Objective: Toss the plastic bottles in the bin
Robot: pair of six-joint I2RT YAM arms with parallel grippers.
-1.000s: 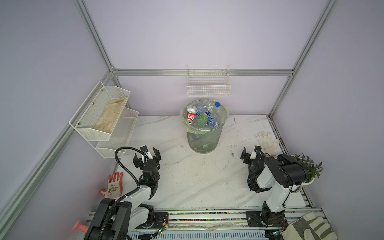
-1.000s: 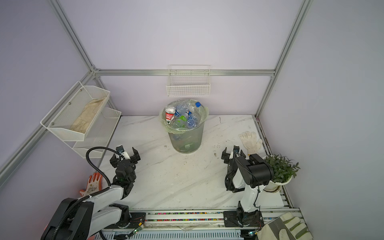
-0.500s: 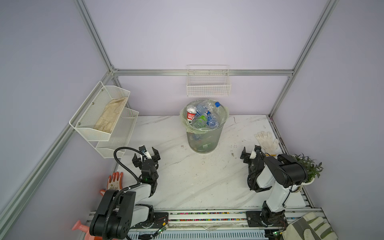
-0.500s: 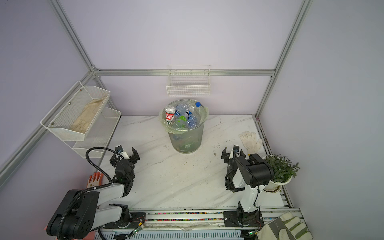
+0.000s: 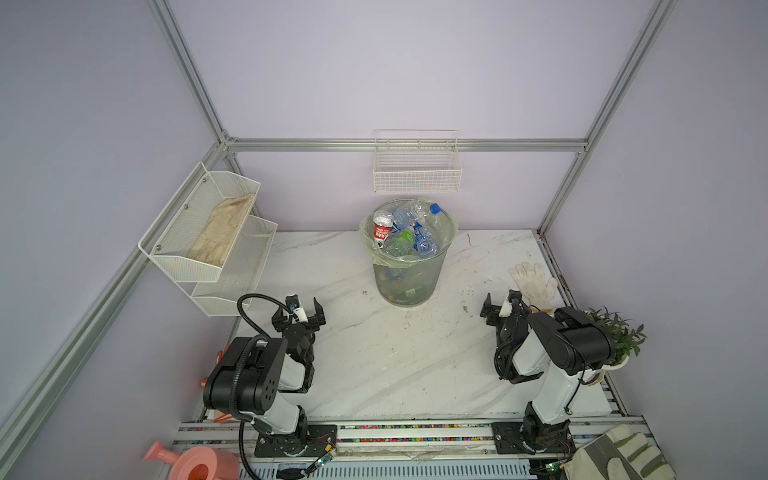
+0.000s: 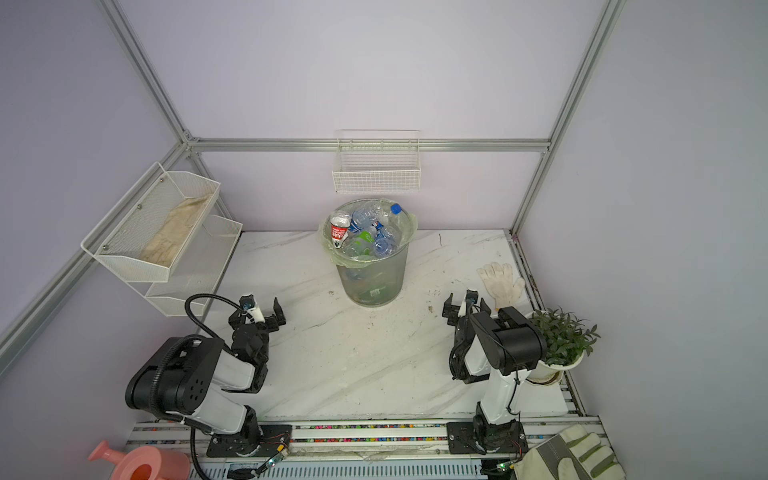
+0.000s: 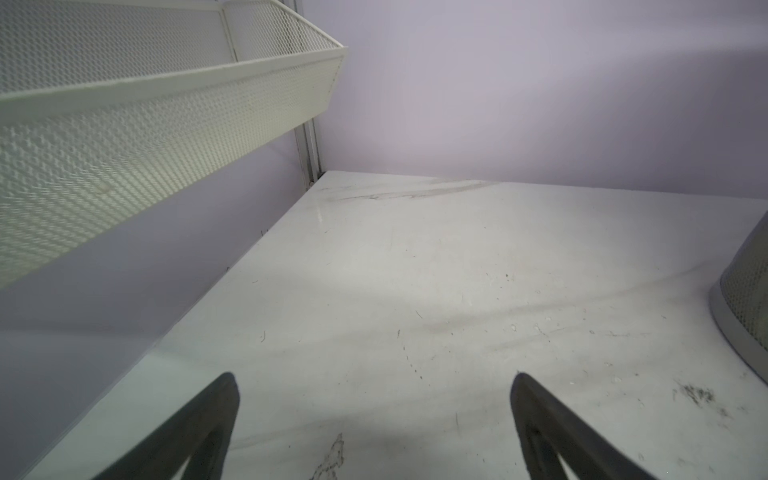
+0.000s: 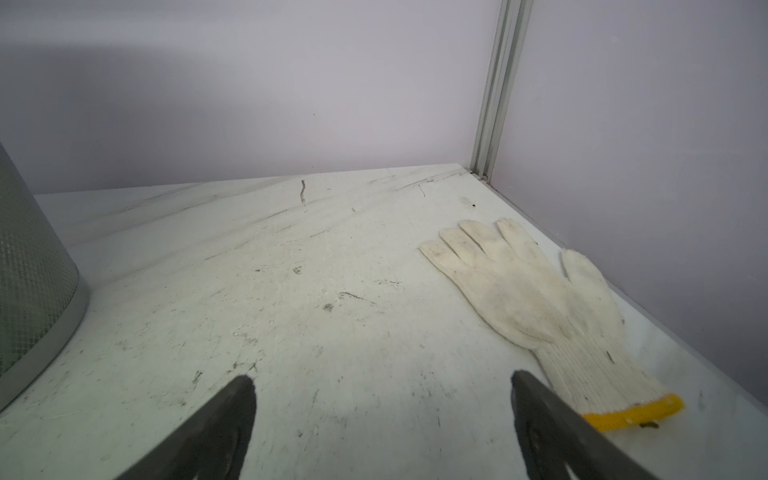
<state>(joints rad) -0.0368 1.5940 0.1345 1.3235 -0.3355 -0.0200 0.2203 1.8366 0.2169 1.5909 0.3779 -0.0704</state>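
Inside bin (image 5: 409, 286): plastic bottles (image 5: 405, 232) heaped to rim. Table (image 5: 395, 357): no bottle remaining in view. Left gripper (image 7: 374, 377), right gripper (image 8: 380, 376): jaws wide, empty. Task judged complete.

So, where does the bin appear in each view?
In a top view: the bin mid-table, near the back wall.
In a top view: the bin mid-table.
Left wrist: the bin, only its lower wall, cut by the frame.
Right wrist: the bin, cut off likewise.
Shared landmark: the marble table.
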